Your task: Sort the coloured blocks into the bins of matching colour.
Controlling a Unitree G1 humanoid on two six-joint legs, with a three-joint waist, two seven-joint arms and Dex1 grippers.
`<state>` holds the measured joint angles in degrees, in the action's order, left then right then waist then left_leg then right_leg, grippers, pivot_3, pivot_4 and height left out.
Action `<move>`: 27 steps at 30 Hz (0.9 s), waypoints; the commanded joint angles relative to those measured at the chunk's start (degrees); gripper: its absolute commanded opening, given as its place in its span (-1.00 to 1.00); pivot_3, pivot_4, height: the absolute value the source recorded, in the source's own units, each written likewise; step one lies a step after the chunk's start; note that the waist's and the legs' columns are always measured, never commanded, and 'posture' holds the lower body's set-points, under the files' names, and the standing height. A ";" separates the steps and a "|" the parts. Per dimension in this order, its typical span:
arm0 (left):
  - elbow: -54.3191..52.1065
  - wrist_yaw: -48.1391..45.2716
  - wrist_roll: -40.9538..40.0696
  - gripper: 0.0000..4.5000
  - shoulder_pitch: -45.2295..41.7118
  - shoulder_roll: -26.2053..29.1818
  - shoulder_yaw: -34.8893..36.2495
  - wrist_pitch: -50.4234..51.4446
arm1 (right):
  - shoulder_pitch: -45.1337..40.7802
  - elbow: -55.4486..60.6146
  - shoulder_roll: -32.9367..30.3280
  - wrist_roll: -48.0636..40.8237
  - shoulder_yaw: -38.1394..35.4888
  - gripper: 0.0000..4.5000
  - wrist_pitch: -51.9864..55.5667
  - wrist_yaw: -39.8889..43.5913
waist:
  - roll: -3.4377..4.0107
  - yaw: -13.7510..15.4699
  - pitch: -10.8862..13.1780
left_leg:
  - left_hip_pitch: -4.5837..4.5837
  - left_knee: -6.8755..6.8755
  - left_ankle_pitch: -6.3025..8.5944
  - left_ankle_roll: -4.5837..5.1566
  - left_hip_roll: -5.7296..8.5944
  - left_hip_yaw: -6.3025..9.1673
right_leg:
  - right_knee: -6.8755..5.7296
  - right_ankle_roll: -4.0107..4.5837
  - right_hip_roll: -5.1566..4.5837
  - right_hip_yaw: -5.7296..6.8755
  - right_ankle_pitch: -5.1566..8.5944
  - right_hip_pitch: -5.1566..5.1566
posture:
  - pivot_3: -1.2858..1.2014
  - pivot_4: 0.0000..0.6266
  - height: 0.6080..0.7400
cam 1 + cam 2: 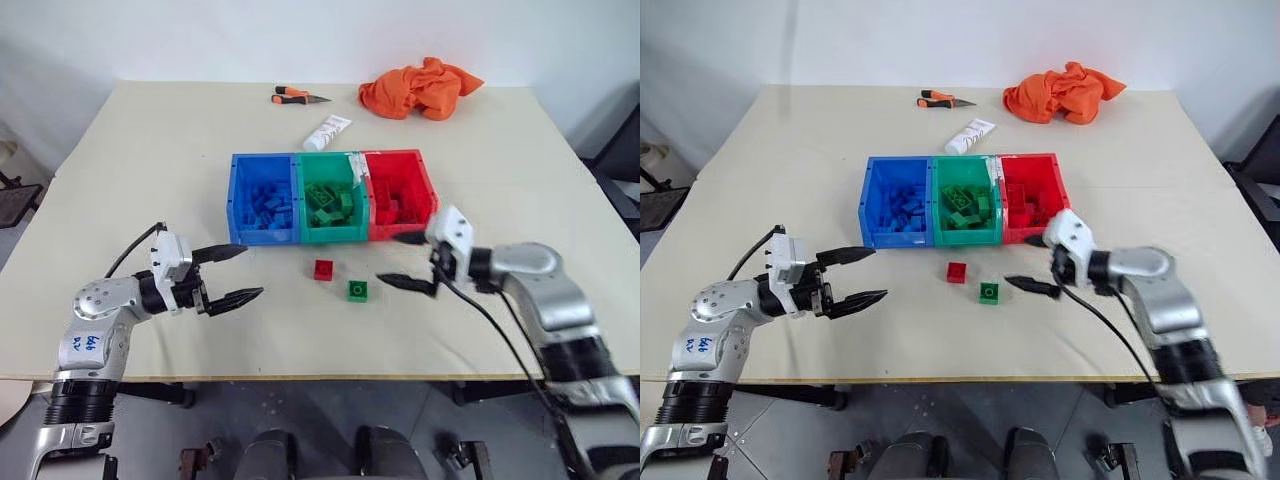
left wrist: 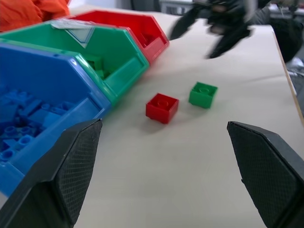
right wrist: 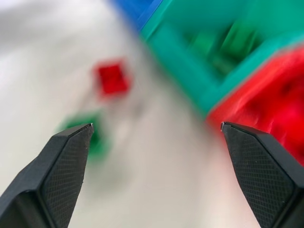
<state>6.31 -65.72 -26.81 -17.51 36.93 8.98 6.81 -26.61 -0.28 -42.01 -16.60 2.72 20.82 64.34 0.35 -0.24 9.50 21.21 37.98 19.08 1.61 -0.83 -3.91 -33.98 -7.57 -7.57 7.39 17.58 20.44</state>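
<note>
Left eye view: orange cloth [image 1: 421, 87], white tube [image 1: 327, 132], cutter [image 1: 298, 96] behind bins [image 1: 332, 197]; both hands wide, empty.

A: What lies between my grippers?
B: Bare table [image 1: 150, 180], save a red block [image 1: 323, 268] and a green block [image 1: 357, 290] near each other, just ahead of the bins [image 1: 330, 197].

A: My left gripper [image 1: 236, 274]?
B: Fingers spread, level with the blue bin's front corner; open tabletop runs from it to the blocks.

A: My right gripper [image 1: 408, 260]?
B: Spread wide, close by the red bin's front wall, with open table ahead of its fingers. Tube [image 1: 327, 131], tool [image 1: 300, 96] and cloth [image 1: 420, 88] lie behind the bins.
</note>
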 commanded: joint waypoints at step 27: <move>-4.79 0.59 -1.13 1.00 2.62 0.15 0.77 0.79 | -6.36 -2.51 9.07 6.01 13.38 0.58 0.89 -0.27 | -0.04 0.02 -0.02 | 0.02 0.07 0.00 0.00 0.02 0.03 | -0.06 0.00 -0.03 0.03 0.00 0.02 | 0.03 -0.52 1.00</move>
<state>3.82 -65.63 -26.79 -15.40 36.63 8.30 7.55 -31.83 -4.15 -32.92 -10.20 17.00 22.41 63.58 0.31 -0.22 9.48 21.23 38.04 19.08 1.61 -0.82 -3.88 -34.03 -7.57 -7.60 7.43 17.58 20.47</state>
